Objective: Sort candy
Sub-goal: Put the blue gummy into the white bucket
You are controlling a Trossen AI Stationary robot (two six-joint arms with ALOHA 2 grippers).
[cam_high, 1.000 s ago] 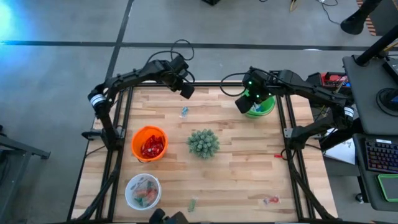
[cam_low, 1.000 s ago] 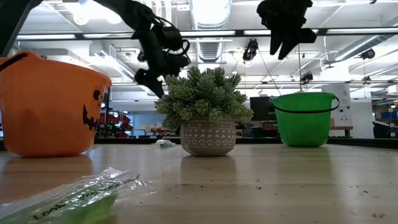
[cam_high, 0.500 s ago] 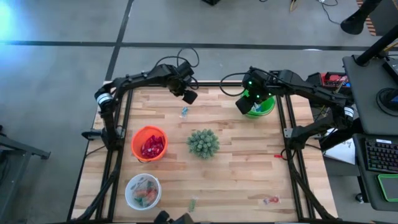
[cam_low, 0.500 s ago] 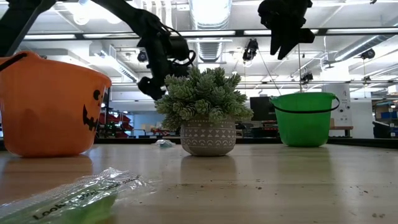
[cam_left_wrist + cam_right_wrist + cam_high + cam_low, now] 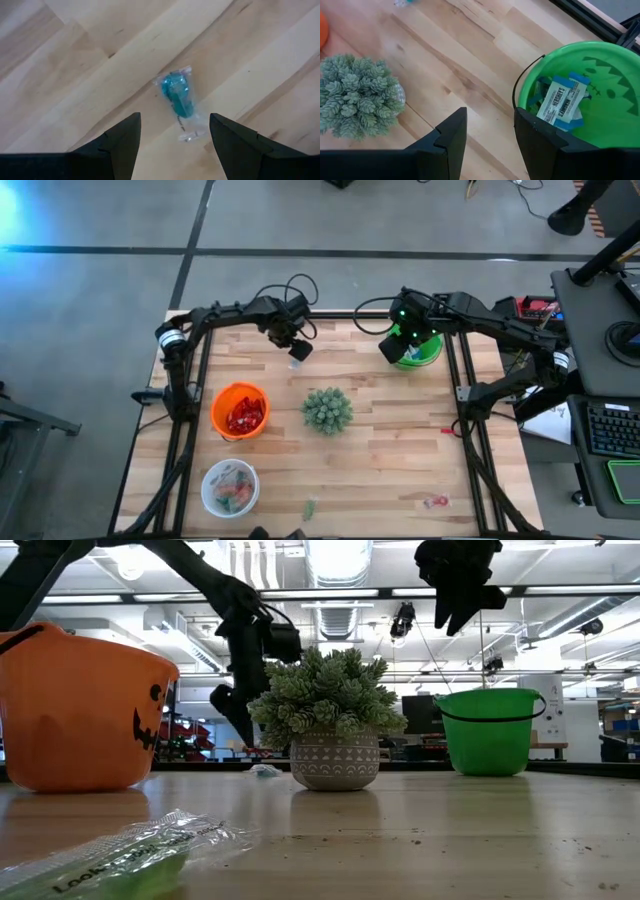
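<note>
A teal candy (image 5: 178,94) in a clear wrapper lies flat on the wooden table, near its far edge. My left gripper (image 5: 174,118) hangs open above it, pointing down, one finger on each side, clear of it; the high view shows this gripper (image 5: 298,350) left of the green bucket. My right gripper (image 5: 490,150) stands open and empty, high beside the green bucket (image 5: 540,59), which holds blue-and-white bars (image 5: 560,102). The orange bucket (image 5: 222,398) holds red candy, and the white bowl (image 5: 208,480) holds mixed candy.
A spiky green plant (image 5: 327,410) in a pot stands mid-table. Loose candy lies near the front edge: a green packet (image 5: 310,507) and a red piece (image 5: 435,502). Another red piece (image 5: 447,430) lies at the right edge. The arms' frames run along both sides.
My left gripper has come down toward the teal candy and a little toward the table's near edge, tipping steeper; it stays open. The candy has not moved.
</note>
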